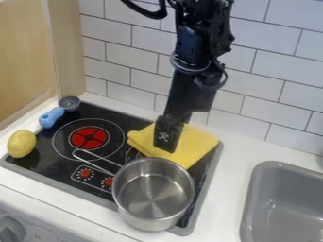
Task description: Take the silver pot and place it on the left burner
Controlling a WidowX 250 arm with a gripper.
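Hiding some stovetop (47,166), the silver pot (153,194)

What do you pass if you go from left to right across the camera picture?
Yellow lemon → blue-handled scoop → red burner → silver pot → gray sink.

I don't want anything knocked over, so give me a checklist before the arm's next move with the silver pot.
1. Silver pot upright: ok.
2. Pot empty: ok, bare metal inside.
3. Pot held by the gripper: not ok, the gripper is behind it, over the yellow cloth.
4. Pot on the left burner: not ok, only its handle reaches over the ring.
5. Pot's base off the cloth: ok, the cloth is behind it.
6. Yellow oval object off the burner: ok.
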